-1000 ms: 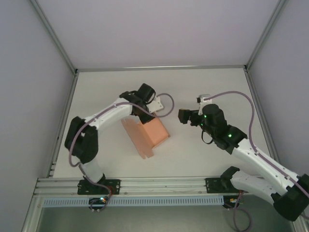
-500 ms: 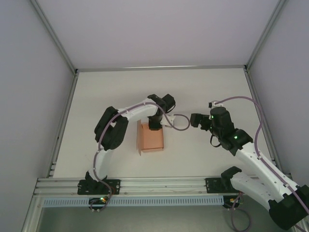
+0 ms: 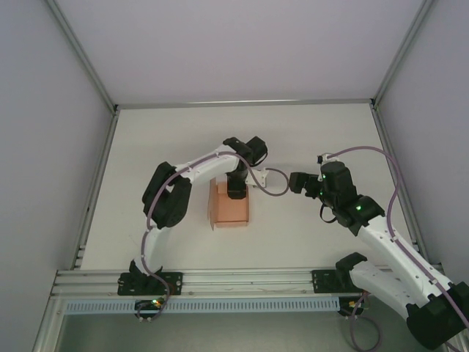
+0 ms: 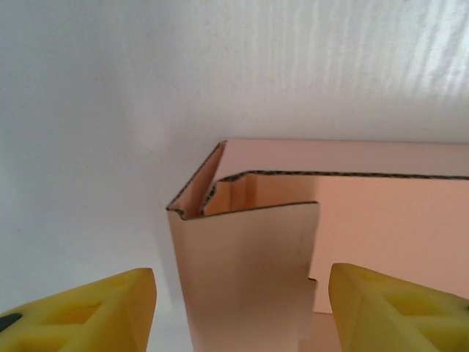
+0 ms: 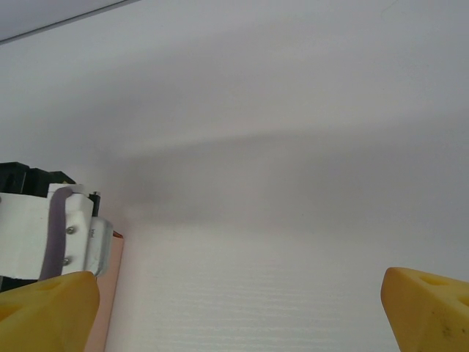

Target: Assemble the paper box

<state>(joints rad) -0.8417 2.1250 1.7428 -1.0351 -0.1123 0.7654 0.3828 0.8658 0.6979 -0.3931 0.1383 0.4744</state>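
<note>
We see the white table first, walled on 3 sides. The right arm reaches in from the near R corner. The left arm rises from the near L & doubles back toward ctr. The paper box sits on the table a bit L of ctr, salmon-pink & partly folded: from the top cam we make out an open top w/ raised walls & a narrow flap along its L edge. The left gripper points down at the box's far edge. In the left wrist cam its yellow fingers stand apart either side of an upright card flap w/ a notched corner. We see a thin gap on each side, so it's released, not gripping. The right gripper hangs well R of the box, aimed toward it; its fingers are spread wide over bare table, nothing btwn them. A purple cable loops btwn the 2 wrists
</note>
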